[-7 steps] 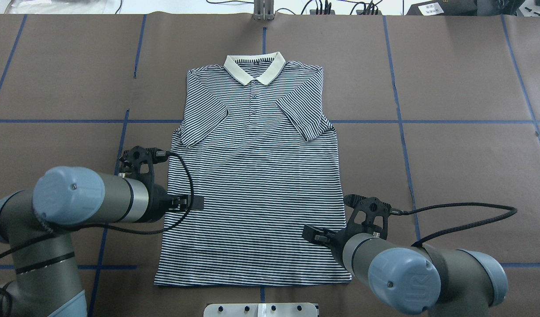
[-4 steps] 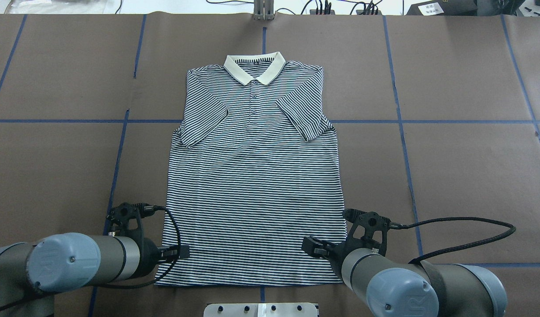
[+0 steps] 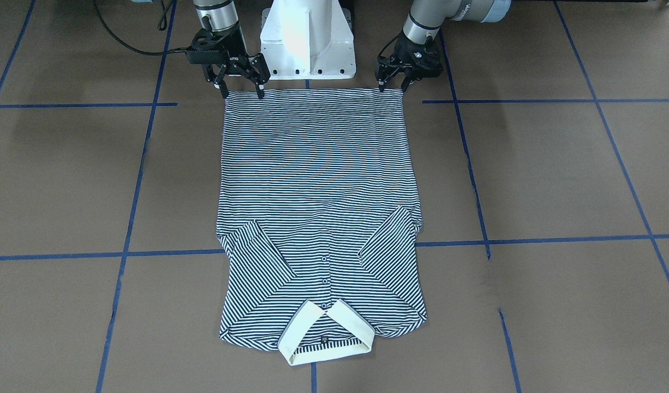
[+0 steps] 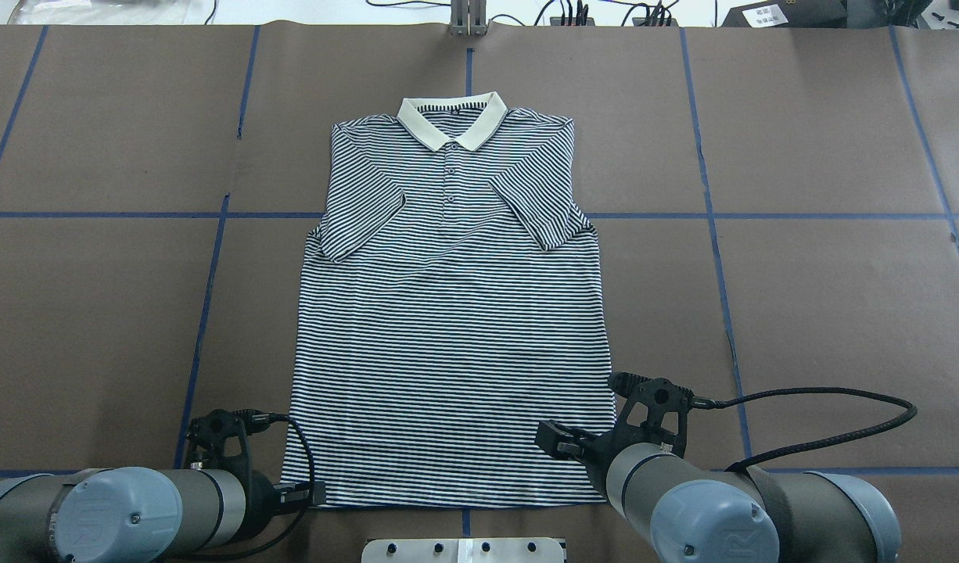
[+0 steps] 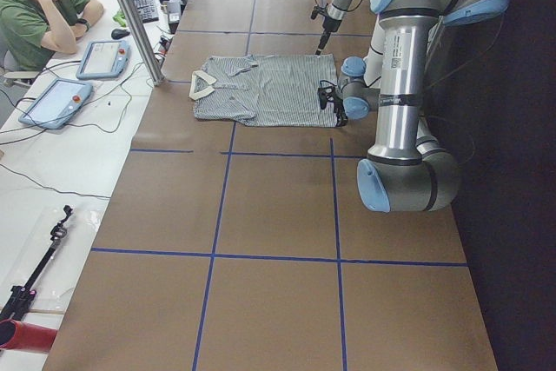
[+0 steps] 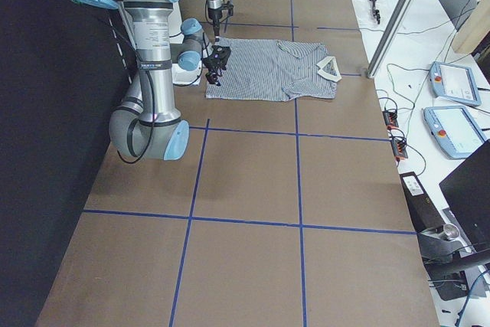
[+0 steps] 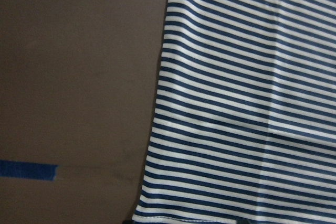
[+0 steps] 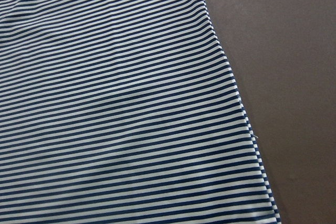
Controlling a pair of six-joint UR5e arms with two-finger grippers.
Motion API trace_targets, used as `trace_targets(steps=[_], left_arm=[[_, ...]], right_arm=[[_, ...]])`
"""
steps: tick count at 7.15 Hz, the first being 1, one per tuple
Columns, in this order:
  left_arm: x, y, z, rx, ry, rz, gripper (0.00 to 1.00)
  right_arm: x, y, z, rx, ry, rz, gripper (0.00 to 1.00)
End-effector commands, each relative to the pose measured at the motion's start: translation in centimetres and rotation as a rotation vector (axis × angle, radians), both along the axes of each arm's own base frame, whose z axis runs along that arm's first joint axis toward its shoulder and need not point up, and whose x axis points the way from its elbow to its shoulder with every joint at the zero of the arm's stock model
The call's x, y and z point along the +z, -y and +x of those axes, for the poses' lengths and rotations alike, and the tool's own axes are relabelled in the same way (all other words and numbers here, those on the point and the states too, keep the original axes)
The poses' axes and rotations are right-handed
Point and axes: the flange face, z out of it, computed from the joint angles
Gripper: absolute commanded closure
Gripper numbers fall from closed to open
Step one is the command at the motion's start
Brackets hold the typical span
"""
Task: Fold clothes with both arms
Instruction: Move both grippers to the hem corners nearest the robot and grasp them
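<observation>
The striped polo shirt (image 4: 448, 313) lies flat and face up on the brown table, cream collar (image 4: 450, 125) at the far side, both sleeves folded in over the chest. My left gripper (image 3: 392, 87) (image 4: 317, 494) stands open over the hem's left corner. My right gripper (image 3: 242, 93) (image 4: 552, 439) is open wider, its fingers above the shirt, short of the hem, near the right corner. Nothing is held. The left wrist view shows the shirt (image 7: 236, 103) with its side edge and hem. The right wrist view shows the shirt (image 8: 115, 103) and its side edge. The left wrist view just shows the fingertips at its bottom edge.
The white pedestal base (image 3: 307, 38) stands just behind the hem, between the arms. Blue tape lines (image 4: 206, 313) cross the table cover. A metal post (image 4: 468, 19) stands at the far edge. A person (image 5: 43, 15) sits beyond the table with tablets (image 5: 104, 58).
My left arm has drawn back toward the robot along the shirt's left edge, from mid-body down to the hem corner. The right arm has shifted slightly back. The shirt has not moved.
</observation>
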Motion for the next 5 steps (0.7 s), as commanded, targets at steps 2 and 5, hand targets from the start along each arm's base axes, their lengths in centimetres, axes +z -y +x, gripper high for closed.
trace_targets(steps=[2, 5], left_arm=[[0.37, -0.14, 0.05, 0.001, 0.021, -0.005, 0.33], [0.32, -0.01, -0.04, 0.000, 0.021, -0.004, 0.33]], right_arm=[[0.01, -0.39, -0.22, 0.002, -0.001, 0.007, 0.00], [0.03, -0.61, -0.24, -0.001, -0.001, 0.007, 0.00]])
